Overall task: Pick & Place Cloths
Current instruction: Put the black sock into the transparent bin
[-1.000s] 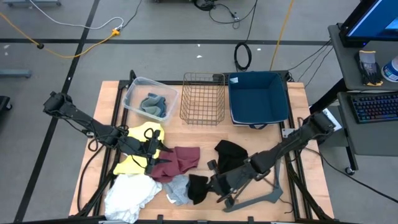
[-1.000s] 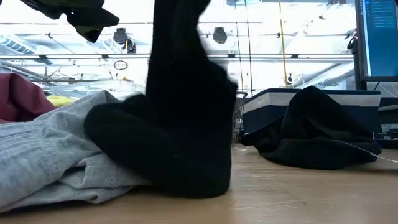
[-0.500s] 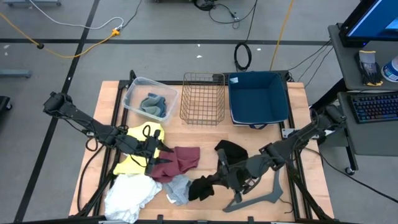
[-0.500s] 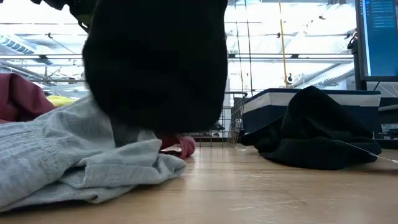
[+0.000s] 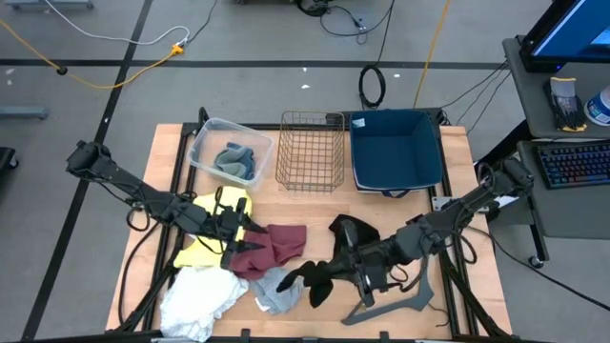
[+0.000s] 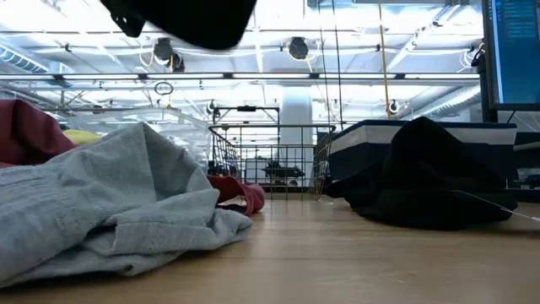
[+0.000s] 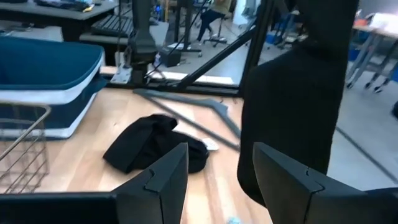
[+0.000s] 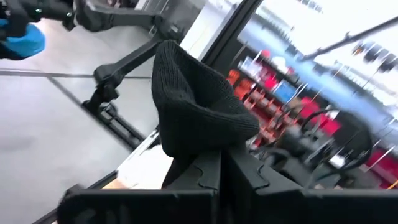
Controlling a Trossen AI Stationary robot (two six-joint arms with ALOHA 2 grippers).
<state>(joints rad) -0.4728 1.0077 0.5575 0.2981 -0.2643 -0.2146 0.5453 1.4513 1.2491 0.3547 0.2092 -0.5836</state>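
My right pincer (image 5: 348,270) is pinching the black cloth (image 5: 319,279), which I hold up off the table (image 5: 305,205) so it hangs free and can travel without dragging the other garments. In the right wrist view my fingers (image 8: 208,177) are pressed tight on a fold of that knit fabric, and in the low view only its hem (image 6: 190,17) shows, well above the wood. Taking the wire basket (image 5: 311,151) as my landmark, the lifted cloth hangs on the near side of it, well apart from it, over the near part of the table. My right arm reaches in high from the right edge, stretched long with the wrist turned toward the pile.

A second black cloth (image 5: 353,233) lies between the basket and my right pincer. The light grey cloth (image 5: 272,291) rests near the table's front edge, the maroon cloth (image 5: 272,246) lies closer to the basket, and the yellow cloth (image 5: 214,229) and white cloth (image 5: 200,295) lie left of those. A grey-blue cloth (image 5: 233,160) sits in the clear bin (image 5: 205,143) just left of the basket; the blue bin (image 5: 396,152) stands just right of it.

My left pincer (image 5: 233,233) waits above the yellow and maroon cloths, fingers (image 7: 165,180) spread, arm extended from the left edge
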